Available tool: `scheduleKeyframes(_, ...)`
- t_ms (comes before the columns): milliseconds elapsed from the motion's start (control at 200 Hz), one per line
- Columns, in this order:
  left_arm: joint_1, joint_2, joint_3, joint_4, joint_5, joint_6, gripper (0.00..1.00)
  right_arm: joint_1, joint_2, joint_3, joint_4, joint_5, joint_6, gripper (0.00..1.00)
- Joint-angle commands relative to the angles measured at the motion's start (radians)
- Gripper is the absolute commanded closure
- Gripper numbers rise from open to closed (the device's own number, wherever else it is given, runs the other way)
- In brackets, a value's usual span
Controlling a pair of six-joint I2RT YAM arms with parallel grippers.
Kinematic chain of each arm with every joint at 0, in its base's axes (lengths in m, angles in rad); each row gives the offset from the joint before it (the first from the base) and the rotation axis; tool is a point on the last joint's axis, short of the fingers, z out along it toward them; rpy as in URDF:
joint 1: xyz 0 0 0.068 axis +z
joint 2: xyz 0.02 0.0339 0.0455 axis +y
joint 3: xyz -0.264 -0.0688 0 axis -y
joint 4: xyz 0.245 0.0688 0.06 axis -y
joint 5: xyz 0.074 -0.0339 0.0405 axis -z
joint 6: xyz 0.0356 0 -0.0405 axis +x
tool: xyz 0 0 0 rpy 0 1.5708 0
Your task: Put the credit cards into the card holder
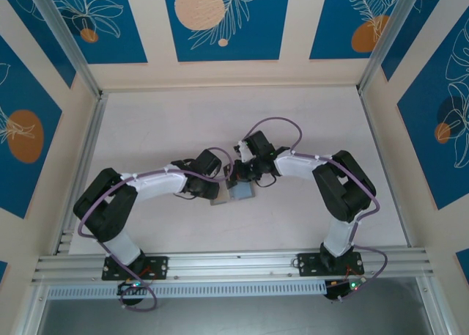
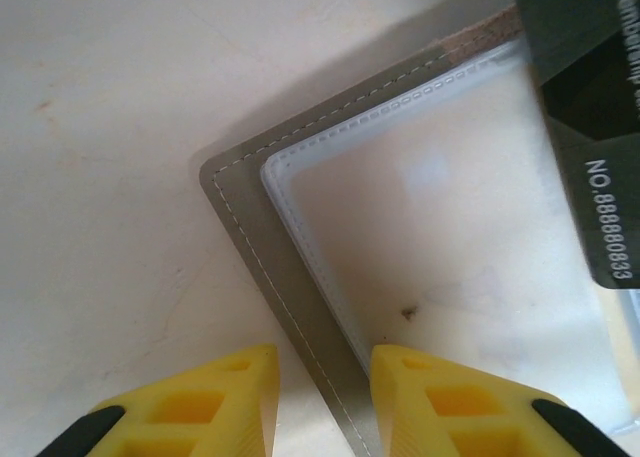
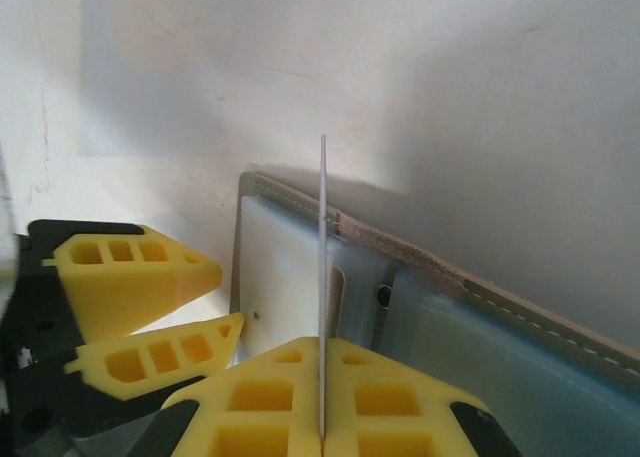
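The grey card holder lies open on the table between the two arms. In the left wrist view its stitched grey border frames a clear inner pocket. My left gripper is open, its yellow fingers straddling the holder's edge, one over the pocket and one over the table. My right gripper is shut on a credit card, held upright and seen edge-on, with its far end over the holder's stitched rim. A black card face with a printed number stands over the holder's middle. The left fingers show beside the holder.
White table with aluminium rails along the near edge and on both sides. Panelled walls close in the back and the sides. The two gripper heads sit almost against each other over the holder.
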Motion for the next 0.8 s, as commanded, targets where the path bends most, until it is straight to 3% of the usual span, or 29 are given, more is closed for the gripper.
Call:
scheduleKeyframes(0, 0.006, 0.033, -0.04, -0.033, -0.018, -0.003, 0.7, 0.013, 0.025, -0.022, 0.01, 0.015, 0.007, 1.0)
scheduleKeyframes(390, 0.006, 0.042, -0.035, -0.028, -0.008, -0.005, 0.7, 0.026, 0.031, -0.098, 0.077, 0.009, 0.074, 1.0)
scheduleKeyframes(795, 0.005, 0.048, -0.035, -0.033, -0.006, -0.002, 0.7, 0.017, -0.035, -0.166, 0.038, 0.111, 0.127, 1.0)
